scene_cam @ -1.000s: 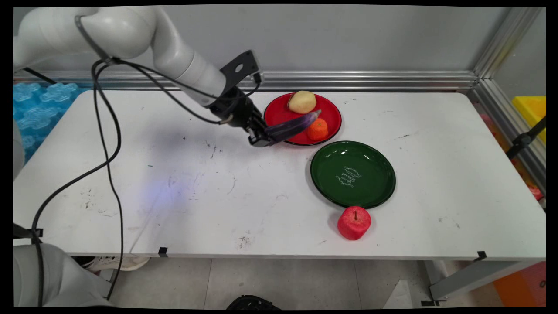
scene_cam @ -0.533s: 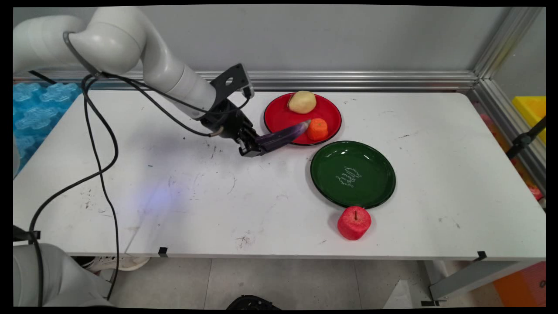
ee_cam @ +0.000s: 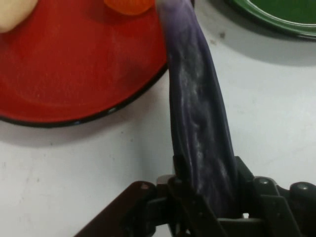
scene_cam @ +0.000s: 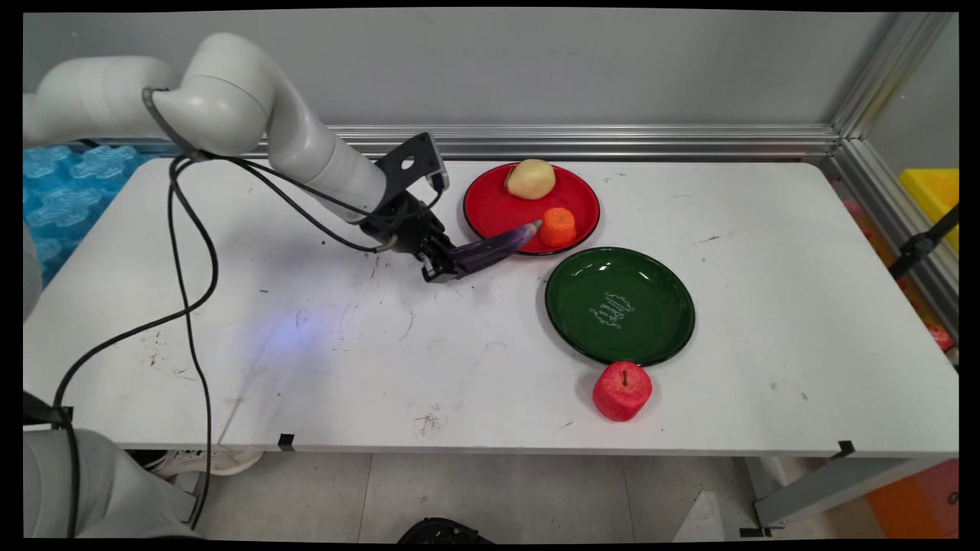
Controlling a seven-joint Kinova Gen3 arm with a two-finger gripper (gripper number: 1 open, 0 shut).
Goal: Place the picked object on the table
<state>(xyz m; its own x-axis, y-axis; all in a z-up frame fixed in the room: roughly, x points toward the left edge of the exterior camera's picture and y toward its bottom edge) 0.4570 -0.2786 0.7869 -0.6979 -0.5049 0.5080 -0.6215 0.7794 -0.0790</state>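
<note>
Pulled back left, fingers (scene_cam: 448, 268) clamped on eggplant (scene_cam: 494, 244), tip over red plate (scene_cam: 490, 210) rim by orange (scene_cam: 558, 226).

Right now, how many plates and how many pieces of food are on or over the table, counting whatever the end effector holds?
Plates: 2, red plate and green plate.
Food: 4, potato, orange, apple, and eggplant in the end effector.
Total: 6.

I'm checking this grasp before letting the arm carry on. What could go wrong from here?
The end effector grips the purple eggplant only at one end, so the long free part could pivot or slip out. Its tip lies at the orange fruit on the red plate, so a sideways swing might knock the fruit or catch the plate's rim.
</note>
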